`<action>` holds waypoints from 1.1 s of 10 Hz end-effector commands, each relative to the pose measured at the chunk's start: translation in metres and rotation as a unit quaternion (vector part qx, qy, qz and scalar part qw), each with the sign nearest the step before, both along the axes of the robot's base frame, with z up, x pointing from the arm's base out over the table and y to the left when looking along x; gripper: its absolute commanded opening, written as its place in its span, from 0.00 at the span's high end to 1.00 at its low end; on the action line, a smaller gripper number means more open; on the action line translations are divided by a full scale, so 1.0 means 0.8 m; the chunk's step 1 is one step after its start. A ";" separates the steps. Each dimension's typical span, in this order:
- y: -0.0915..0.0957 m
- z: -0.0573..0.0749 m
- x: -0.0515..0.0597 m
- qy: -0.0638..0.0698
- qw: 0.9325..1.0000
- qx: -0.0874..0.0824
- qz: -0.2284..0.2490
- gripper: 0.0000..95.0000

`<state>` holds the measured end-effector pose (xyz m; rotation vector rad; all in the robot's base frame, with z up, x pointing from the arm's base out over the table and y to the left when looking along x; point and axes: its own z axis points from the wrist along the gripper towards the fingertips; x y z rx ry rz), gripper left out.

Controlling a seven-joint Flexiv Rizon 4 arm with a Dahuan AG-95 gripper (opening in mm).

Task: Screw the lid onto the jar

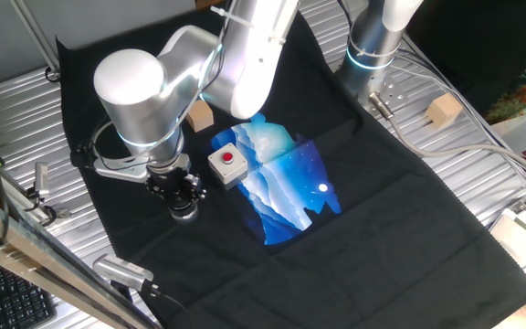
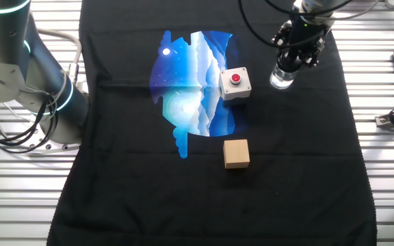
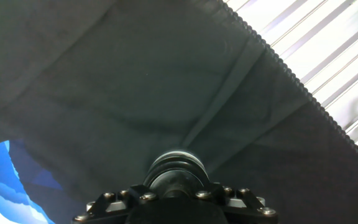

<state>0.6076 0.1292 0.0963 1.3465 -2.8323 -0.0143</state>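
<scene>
I'm seeing the gripper (image 2: 294, 60) clamping the round black lid (image 3: 176, 167) of the clear cylindrical jar (image 2: 282, 78), held up above wrinkled black cloth (image 2: 286, 171) just right of the boxy red-button box (image 2: 235, 83).

Silver arm (image 1: 144, 82) bending low, wrist pointing straight down, gripper (image 1: 183, 203) jaws clamping on the lid (image 3: 176, 163), hovering over the tabletop

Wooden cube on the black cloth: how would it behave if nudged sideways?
The wooden cube looks rigid and flat-faced, so it would probably slide, not roll. It looks light for its size. The black cloth may drag and bunch under it.
</scene>
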 end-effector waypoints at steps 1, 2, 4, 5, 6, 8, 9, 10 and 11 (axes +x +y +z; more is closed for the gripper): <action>-0.001 0.000 0.000 0.001 1.000 0.003 0.003 1.00; -0.001 0.000 0.000 -0.001 1.000 0.002 0.004 1.00; 0.000 0.000 0.000 0.000 1.000 0.002 0.002 1.00; 0.000 0.001 0.000 0.000 1.000 0.002 0.000 1.00; 0.000 0.001 0.000 -0.005 1.000 0.005 0.000 1.00; -0.001 0.000 0.000 -0.004 1.000 0.003 -0.004 1.00; -0.001 0.001 0.000 -0.004 1.000 0.003 -0.006 1.00; -0.001 0.001 0.000 -0.005 1.000 0.004 -0.006 1.00; -0.001 0.000 0.000 -0.005 1.000 0.003 -0.006 1.00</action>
